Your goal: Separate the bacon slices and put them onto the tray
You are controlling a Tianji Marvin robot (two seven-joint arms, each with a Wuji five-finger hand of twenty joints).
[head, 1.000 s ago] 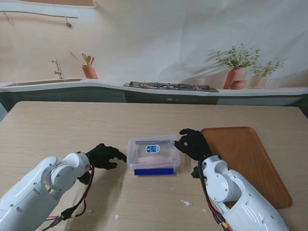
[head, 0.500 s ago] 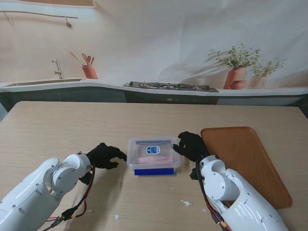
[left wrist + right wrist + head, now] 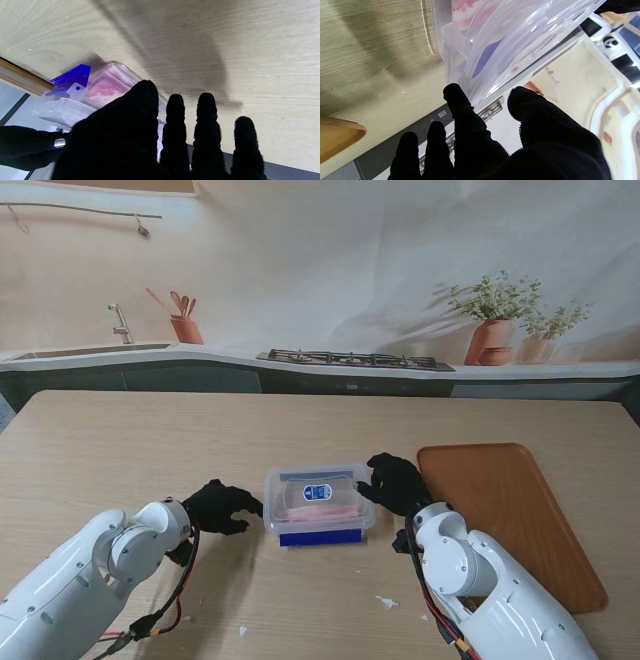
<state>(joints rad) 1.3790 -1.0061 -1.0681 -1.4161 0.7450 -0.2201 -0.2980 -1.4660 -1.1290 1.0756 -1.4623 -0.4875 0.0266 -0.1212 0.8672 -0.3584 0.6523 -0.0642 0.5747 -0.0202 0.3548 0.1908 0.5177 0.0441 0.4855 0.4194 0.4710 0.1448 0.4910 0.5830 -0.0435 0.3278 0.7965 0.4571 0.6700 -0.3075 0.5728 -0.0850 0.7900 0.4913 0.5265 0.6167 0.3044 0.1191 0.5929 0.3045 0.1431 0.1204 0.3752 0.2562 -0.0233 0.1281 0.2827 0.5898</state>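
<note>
container mid-table | tray right of it | bacon inside container

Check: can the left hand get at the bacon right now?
Probably not yet. The left hand sits beside the clear container, but the lid looks to be on over the bacon.

Left hand and right hand hover low, fingers spread, holding nothing.

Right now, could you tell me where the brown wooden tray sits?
In the stand's view, the brown wooden tray lies on the table's right side, just right of the right hand.
</note>
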